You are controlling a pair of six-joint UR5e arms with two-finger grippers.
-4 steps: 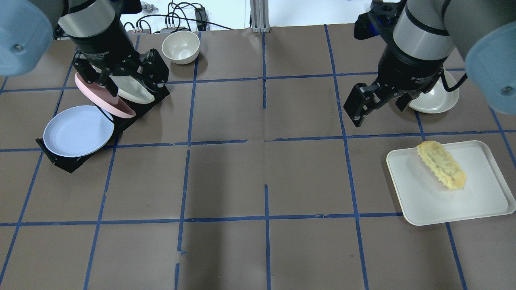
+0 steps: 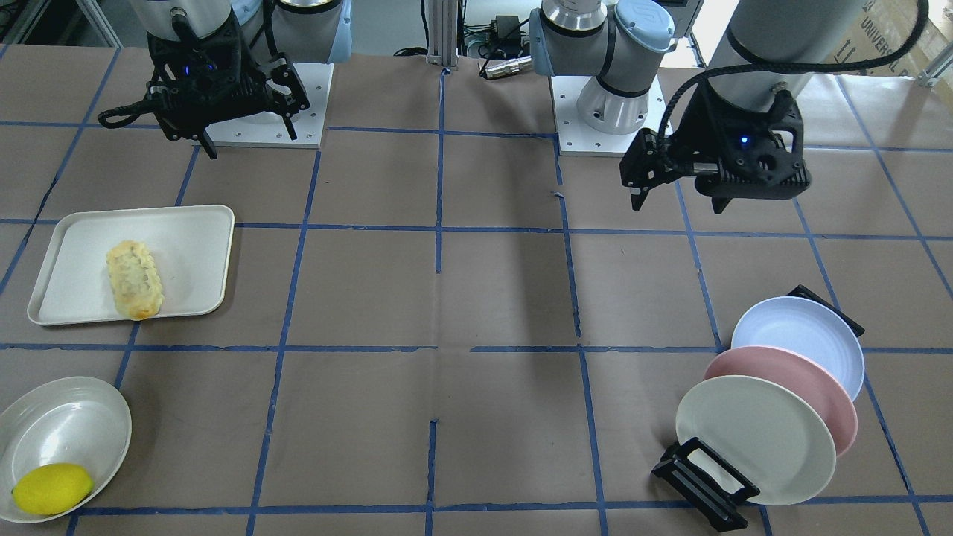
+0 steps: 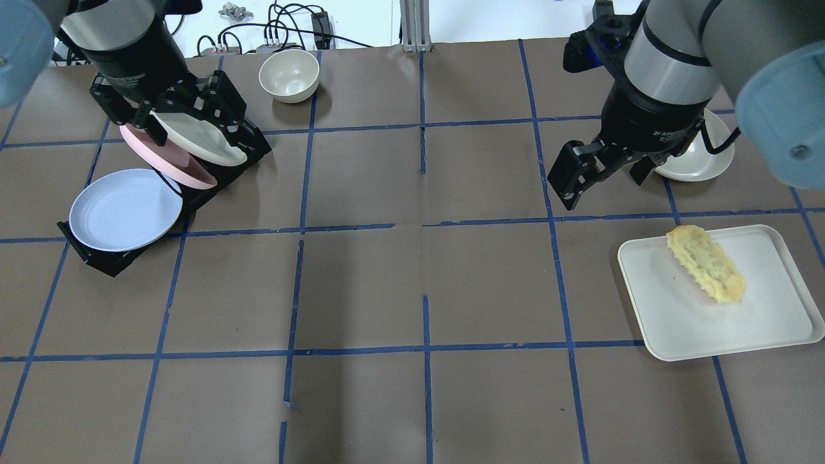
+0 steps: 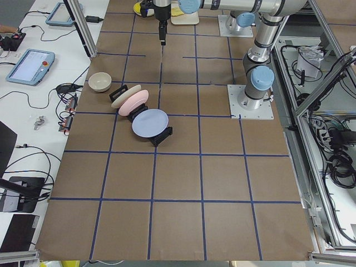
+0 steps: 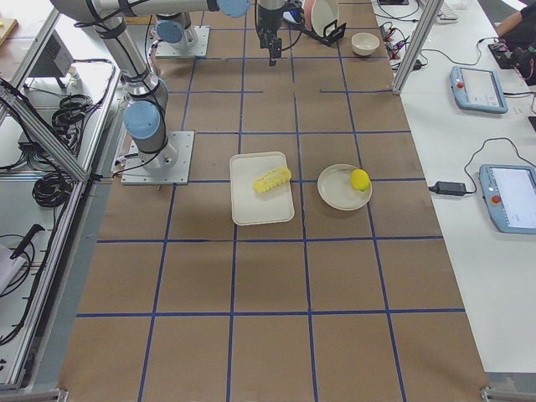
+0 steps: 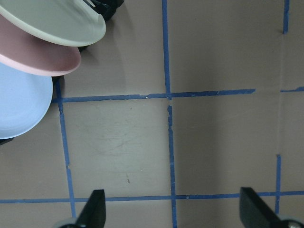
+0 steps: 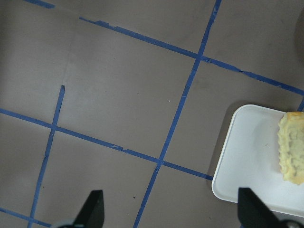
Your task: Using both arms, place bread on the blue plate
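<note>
The bread (image 3: 706, 264) lies on a white tray (image 3: 767, 322) at the right; it also shows in the front view (image 2: 134, 279) and at the right wrist view's edge (image 7: 290, 152). The blue plate (image 3: 126, 209) leans in a black rack at the far left, also seen in the front view (image 2: 800, 335) and the left wrist view (image 6: 21, 104). My left gripper (image 3: 171, 119) is open and empty, high over bare table to the right of the rack. My right gripper (image 3: 602, 180) is open and empty, above the table beyond the tray's far left corner.
A pink plate (image 3: 161, 158) and a cream plate (image 3: 200, 138) stand in the same rack behind the blue one. A cream bowl (image 3: 289, 74) sits at the far edge. A white dish (image 2: 67, 417) holds a lemon (image 2: 51, 487) beyond the tray.
My left gripper has shifted a little farther away and to the left. My right gripper has barely moved. Both stay open.
</note>
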